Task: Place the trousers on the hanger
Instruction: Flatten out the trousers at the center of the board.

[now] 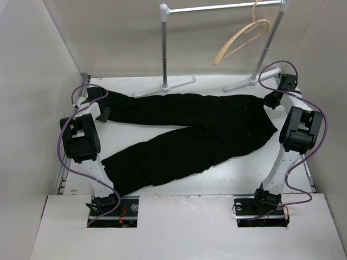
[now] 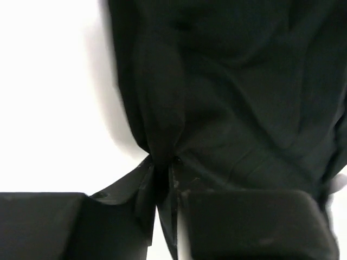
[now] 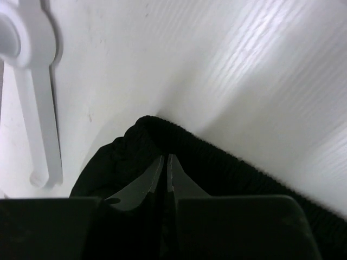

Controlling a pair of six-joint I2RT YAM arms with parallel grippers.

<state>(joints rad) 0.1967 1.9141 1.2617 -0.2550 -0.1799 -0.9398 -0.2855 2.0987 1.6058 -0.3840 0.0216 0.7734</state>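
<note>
The black trousers (image 1: 190, 130) lie spread flat on the white table, waist at the right, two legs running left. My left gripper (image 1: 103, 114) is shut on the end of the far leg; the left wrist view shows the fabric (image 2: 227, 97) pinched between the fingers at the gripper (image 2: 162, 162). My right gripper (image 1: 271, 99) is shut on the ribbed waistband (image 3: 217, 162) at the far right corner; the jaws meet on the cloth at the gripper (image 3: 165, 160). The tan wooden hanger (image 1: 241, 40) hangs by its hook from the rail at the back right.
A grey metal rail (image 1: 222, 8) on two poles with white feet (image 1: 165, 86) stands at the back. One white foot (image 3: 32, 108) shows close to my right gripper. White walls enclose the table on the left, right and back.
</note>
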